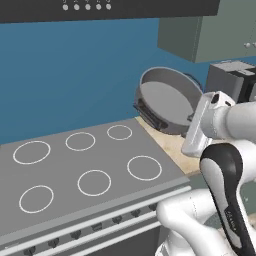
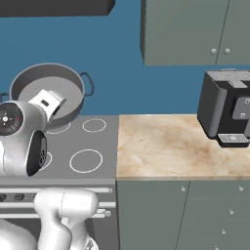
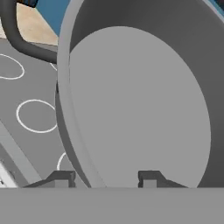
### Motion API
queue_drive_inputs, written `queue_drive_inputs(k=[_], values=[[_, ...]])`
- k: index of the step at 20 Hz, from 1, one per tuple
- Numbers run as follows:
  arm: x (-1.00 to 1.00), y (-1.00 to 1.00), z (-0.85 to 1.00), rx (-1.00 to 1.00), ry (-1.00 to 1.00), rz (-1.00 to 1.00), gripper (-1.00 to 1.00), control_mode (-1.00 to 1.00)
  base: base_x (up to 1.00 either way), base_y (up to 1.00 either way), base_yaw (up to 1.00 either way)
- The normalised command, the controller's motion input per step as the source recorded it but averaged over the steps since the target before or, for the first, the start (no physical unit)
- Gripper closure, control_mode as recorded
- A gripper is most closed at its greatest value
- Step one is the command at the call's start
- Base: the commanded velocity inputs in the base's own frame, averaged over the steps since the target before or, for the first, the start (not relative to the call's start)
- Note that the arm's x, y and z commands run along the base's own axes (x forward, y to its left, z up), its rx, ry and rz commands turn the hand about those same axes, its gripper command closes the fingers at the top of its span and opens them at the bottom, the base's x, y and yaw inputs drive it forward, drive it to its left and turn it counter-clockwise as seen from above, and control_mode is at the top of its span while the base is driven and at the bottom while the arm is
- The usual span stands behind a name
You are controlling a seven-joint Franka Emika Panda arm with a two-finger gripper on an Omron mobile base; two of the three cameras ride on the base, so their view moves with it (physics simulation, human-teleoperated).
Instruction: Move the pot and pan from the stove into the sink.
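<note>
One round grey metal pot w/ deep straight walls and loop side handles (image 1: 167,102) hangs in the air, tipped steeply so its open mouth faces the cameras; in left base view it sits above the seam between the grey six-ring-burner stove (image 1: 60,192) and the beige marble-look countertop (image 1: 172,145), clear of both. In right base view the pot (image 2: 36,85) is over the stove's (image 2: 105,146) back burners, one dark loop handle sticking out on its right side. Two-finger gripper (image 3: 105,177) pinches the pot's (image 3: 140,105) rim: hand view shows one dark fingertip (image 3: 61,178) outside the wall, the other inside on the flat bottom side, wall running between them. So jaws part-spread, clamped on the pot wall. White arm's hand meets the pot's lower-right edge in left base view. Black boxy coffee machine (image 2: 227,110) stands on the countertop (image 2: 166,149) far right, well apart from the pot. Grey-green wall cabinets (image 2: 195,31) above.
</note>
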Motion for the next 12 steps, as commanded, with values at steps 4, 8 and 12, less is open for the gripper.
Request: queue_drive_inputs(k=[4,8,12], values=[[-0.74,-0.04,-0.12,0.01,-0.01,0.19,1.0,-1.0,0.0,0.0,0.0],[0.0,0.0,0.01,0.0,-0.01,0.0,1.0,-1.0,0.0,0.0,0.0],[0.0,0.0,0.0,0.0,0.0,0.0,1.0,1.0,-0.3,-0.08,0.0]])
